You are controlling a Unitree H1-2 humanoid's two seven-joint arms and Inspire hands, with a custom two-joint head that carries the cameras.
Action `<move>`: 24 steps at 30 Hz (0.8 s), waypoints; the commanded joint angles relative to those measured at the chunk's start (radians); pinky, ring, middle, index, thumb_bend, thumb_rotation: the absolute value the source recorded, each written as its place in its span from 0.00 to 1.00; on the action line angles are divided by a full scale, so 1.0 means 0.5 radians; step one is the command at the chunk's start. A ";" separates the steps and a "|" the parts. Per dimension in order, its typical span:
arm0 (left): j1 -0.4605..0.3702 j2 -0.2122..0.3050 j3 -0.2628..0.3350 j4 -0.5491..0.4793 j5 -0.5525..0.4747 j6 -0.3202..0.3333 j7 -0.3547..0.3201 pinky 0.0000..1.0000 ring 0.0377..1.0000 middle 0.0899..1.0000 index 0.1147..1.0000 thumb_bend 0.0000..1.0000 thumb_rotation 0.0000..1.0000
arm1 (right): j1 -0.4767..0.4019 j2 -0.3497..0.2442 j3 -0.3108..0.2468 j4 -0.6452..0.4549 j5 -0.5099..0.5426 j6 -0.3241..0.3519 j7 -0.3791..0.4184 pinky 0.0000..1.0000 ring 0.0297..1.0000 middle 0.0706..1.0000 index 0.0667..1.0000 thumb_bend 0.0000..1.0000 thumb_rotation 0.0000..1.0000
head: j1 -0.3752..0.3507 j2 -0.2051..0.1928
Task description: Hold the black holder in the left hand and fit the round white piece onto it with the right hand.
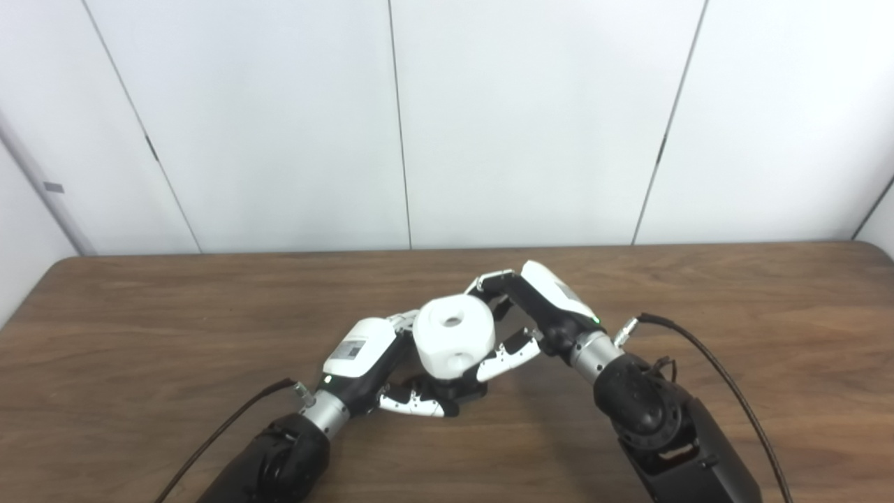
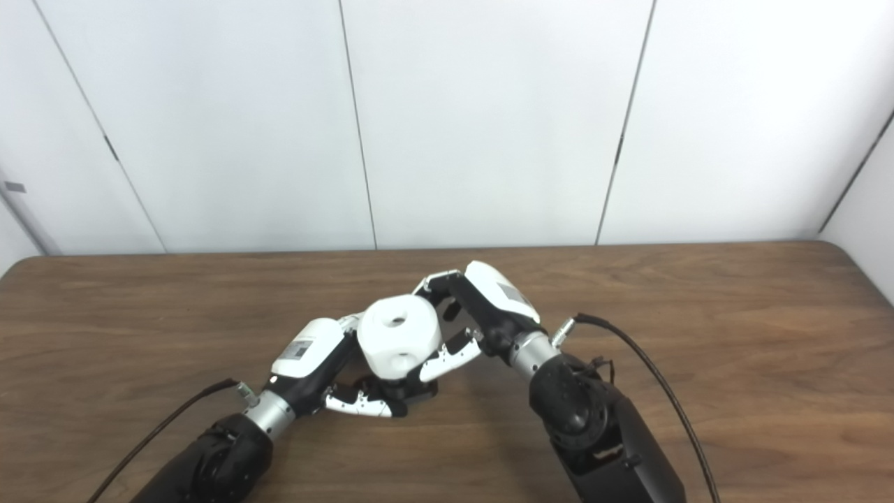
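Note:
The round white piece has a round hole on top and another on its front side. My right hand is shut on it, with fingers behind it and the thumb in front. It sits right above the black holder, which shows only as a dark base low on the table. My left hand is shut on the holder, its fingers curled around the base. I cannot tell whether the piece is seated on the holder. The piece also shows in the right eye view.
The brown wooden table runs wide to both sides. A white panelled wall stands right behind its far edge. A black cable trails from my right wrist and another from my left wrist.

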 commanded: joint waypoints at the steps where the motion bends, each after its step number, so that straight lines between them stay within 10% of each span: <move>1: 0.179 -0.041 -0.120 0.105 0.089 0.150 -0.219 0.90 0.91 0.84 0.42 0.52 0.05 | -0.074 0.022 -0.009 -0.018 -0.007 -0.105 -0.076 0.58 0.68 0.68 0.44 0.52 0.13 | 0.001 0.002; 24: 0.187 -0.042 -0.134 0.041 0.085 0.189 -0.227 0.89 0.91 0.84 0.42 0.52 0.06 | -0.035 0.021 0.086 0.117 -0.054 -0.119 -0.063 0.61 0.71 0.69 0.44 0.52 0.13 | 0.019 0.030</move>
